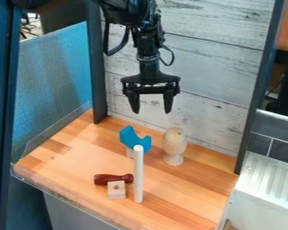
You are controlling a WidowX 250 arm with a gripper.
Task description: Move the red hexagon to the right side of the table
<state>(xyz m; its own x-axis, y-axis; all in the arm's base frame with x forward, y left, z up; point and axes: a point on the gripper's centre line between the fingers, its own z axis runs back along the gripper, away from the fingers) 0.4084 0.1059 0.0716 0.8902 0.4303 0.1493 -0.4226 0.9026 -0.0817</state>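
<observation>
Wooden table [182, 197]: the work surface, with clear edging [54, 129] along its left, presumably to keep pieces from dropping off.

Robot arm [149, 42]: hangs in from the top. Its gripper [151, 110] is open and unladen, pointing down above the table; that height probably lets it cross the tall pieces without knocking them.

Pale wooden figure [174, 144]: upright on its foot, toward the back.

White rod [138, 177]: appears to stand on end, which makes it the likeliest to topple during an approach.

Blue curved piece [135, 139]: behind the rod, seemingly raised on a pale support.

Dark red handle [110, 179]: lying on its side, left of the rod, near the front. No clear hexagon can be confirmed (it is the only red item among the pieces, so it is taken as the target). Its rounded body could roll; a grasp across the narrow part seems advisable before carrying it right, above the rod.

Small wooden block [116, 190]: just in front of the handle, where it might check a forward roll.
</observation>
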